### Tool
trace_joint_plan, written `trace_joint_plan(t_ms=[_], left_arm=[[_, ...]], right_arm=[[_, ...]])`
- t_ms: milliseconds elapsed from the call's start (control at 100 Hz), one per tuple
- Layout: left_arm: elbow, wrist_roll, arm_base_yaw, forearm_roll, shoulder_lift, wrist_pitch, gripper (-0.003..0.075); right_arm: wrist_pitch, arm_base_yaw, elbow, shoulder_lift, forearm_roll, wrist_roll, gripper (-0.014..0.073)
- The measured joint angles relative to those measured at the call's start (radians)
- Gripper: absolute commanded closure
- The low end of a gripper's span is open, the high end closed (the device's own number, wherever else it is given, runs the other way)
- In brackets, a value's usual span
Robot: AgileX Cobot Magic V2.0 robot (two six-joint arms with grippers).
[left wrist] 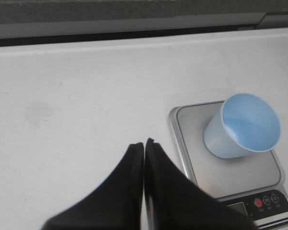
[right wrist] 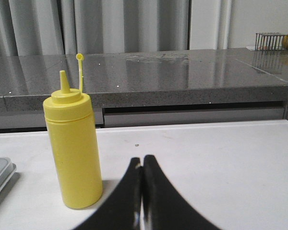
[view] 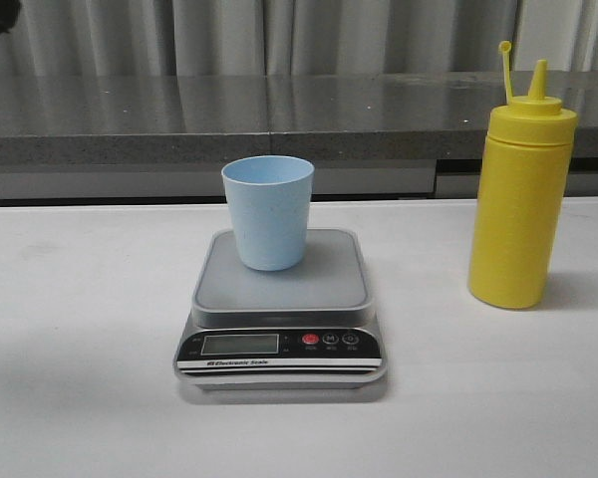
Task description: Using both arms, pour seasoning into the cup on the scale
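on the white table (view: 70,398), centre: digital kitchen scale (view: 279,329), silver-grey platform, black front panel with lcd, one red button and two dark ones beside it. item upon the scale: light blue plastic cup (view: 268,211), upright, seated toward the rear of the platform, apparently empty as seen from the left wrist view. item to the right of the scale, well apart from it: yellow squeeze bottle (view: 520,204) of seasoning, upright on the table, pointed nozzle bare, tethered cap standing up beside the nozzle. left gripper (left wrist: 144,146): fingers pressed together, holding nothing, high above bare table well to the left of the scale. right gripper (right wrist: 142,163): fingers likewise pressed together, empty, near the bottle and to its right, not touching it.

risks judged: both pincers stood fully closed, so the right one would have shoved the tall bottle over unless opened first. the cap was off, so a hard squeeze or early tilt could have spilled seasoning onto the platform or table. the light cup could have tipped or slid if the left arm nudged it.
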State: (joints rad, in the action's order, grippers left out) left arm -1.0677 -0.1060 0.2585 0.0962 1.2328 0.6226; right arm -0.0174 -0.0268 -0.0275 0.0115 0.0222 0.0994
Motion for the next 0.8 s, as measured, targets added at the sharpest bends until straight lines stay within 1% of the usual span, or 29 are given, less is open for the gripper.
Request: trace_joint_plan(t_ms=[220, 480, 800], left_arm=[[0.139, 0.0, -0.018, -0.025, -0.156, -0.062, 0.0741], [0.335, 0.0, -0.018, -0.025, -0.357, -0.176, 0.0741], [0.543, 0.0, -0.018, -0.025, -0.61, -0.24, 0.0741]], right_arm=[[0.0, 0.0, 0.0, 0.0, 0.0, 0.0, 0.0662], [0.0, 0.0, 0.0, 0.0, 0.0, 0.0, 0.0662], [0.0, 0.0, 0.0, 0.0, 0.0, 0.0, 0.0662]])
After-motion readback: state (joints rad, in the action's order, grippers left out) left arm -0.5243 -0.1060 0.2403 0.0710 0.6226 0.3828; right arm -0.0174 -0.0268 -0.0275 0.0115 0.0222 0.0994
